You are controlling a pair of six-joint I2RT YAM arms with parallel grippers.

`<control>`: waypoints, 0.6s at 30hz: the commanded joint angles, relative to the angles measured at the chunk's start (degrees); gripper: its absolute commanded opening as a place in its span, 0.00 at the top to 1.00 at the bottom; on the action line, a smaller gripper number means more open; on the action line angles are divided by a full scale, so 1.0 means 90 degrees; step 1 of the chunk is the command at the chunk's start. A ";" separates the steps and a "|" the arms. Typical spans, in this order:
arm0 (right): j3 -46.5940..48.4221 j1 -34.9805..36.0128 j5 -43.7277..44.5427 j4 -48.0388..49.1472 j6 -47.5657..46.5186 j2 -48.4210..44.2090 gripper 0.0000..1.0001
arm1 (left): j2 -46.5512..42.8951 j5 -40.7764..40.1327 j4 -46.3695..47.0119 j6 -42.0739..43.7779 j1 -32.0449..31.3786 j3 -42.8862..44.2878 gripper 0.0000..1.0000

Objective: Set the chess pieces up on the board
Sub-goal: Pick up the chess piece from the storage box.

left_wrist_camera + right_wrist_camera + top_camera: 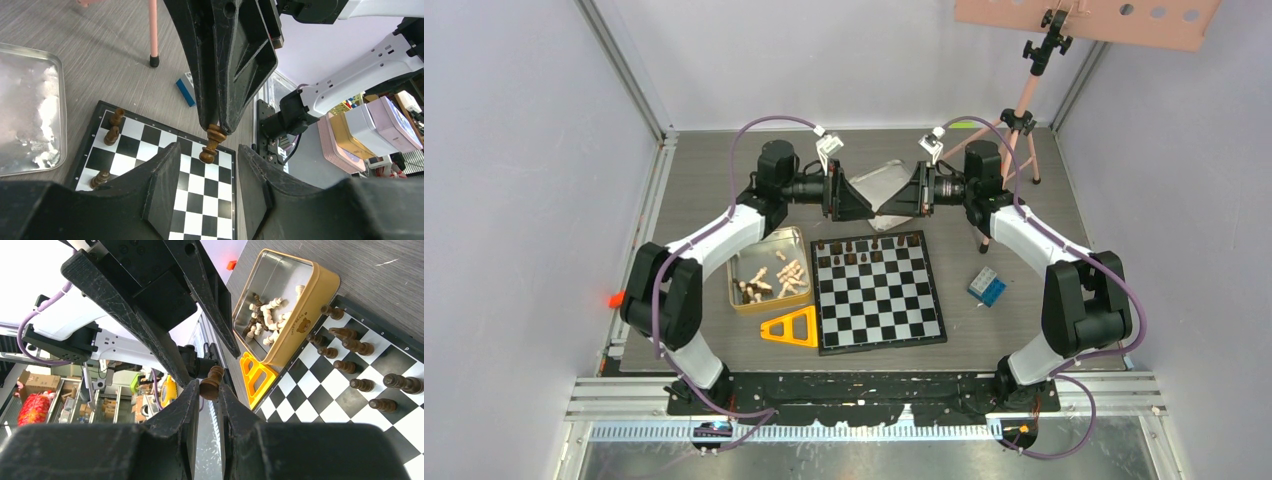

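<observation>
Left arm: bent at the elbow, reaching in to the middle, wrist lying flat.
Right arm: bent the same way from the other side.
Left gripper: jaws apart, one finger on each side of the other gripper's chess piece.
Right gripper: squeezed on a small dark brown wooden chess piece.

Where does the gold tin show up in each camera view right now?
Top external: the gold tin sits left of centre, just left of the board.
Left wrist: not in it.
Right wrist: gold tin at upper right, beside the board's corner.
Shared landmark: the board, seen in all three.
</observation>
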 commanded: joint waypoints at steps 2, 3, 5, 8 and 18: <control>0.0010 -0.0061 -0.0098 0.0497 0.0221 -0.0249 0.88 | 0.0036 0.0144 0.0517 -0.0262 0.0008 -0.0007 0.55; 0.0008 -0.0070 -0.0095 0.0511 0.0225 -0.0245 0.88 | 0.0040 0.0175 0.0539 -0.0308 0.0008 -0.0017 0.57; -0.0006 -0.0089 -0.0094 0.0577 0.0279 -0.0231 0.88 | 0.0054 0.0178 0.0546 -0.0364 0.0008 -0.0027 0.60; -0.0021 -0.0102 -0.0094 0.0681 0.0345 -0.0208 0.88 | 0.0068 0.0191 0.0560 -0.0430 0.0008 -0.0032 0.63; -0.0060 -0.0113 -0.0080 0.0723 0.0373 -0.0204 0.88 | 0.0204 0.0254 0.0710 -0.0688 -0.0048 0.0086 0.67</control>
